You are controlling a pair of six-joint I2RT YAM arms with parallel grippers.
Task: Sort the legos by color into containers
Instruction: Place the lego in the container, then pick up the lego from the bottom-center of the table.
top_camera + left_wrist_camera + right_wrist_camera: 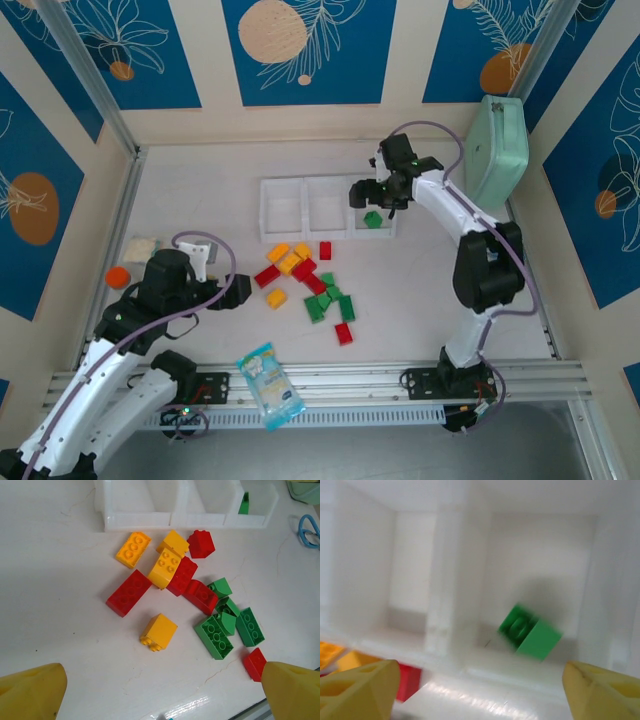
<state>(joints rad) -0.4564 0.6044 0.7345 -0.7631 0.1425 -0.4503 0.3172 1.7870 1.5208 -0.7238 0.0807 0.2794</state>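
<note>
The white three-compartment tray (pixel 325 208) stands at mid-table. Its right compartment holds one green lego (pixel 374 220), seen blurred in the right wrist view (pixel 530 632). My right gripper (pixel 372 195) hovers over that compartment, open, with nothing between its yellow fingers (pixel 605 690). In front of the tray lies a loose pile of red, yellow and green legos (pixel 310 285). My left gripper (pixel 240 290) is left of the pile, raised and open (pixel 160 700). Nearest ahead of it lies a yellow brick (pixel 159 632) on its side, then green bricks (pixel 220 635) and red ones (pixel 129 593).
A mint-green lidded case (pixel 497 150) leans at the back right. A round orange object (pixel 125 270) sits at the left wall. A snack packet (pixel 268 385) lies on the front rail. The tray's other two compartments (pixel 305 205) look bare.
</note>
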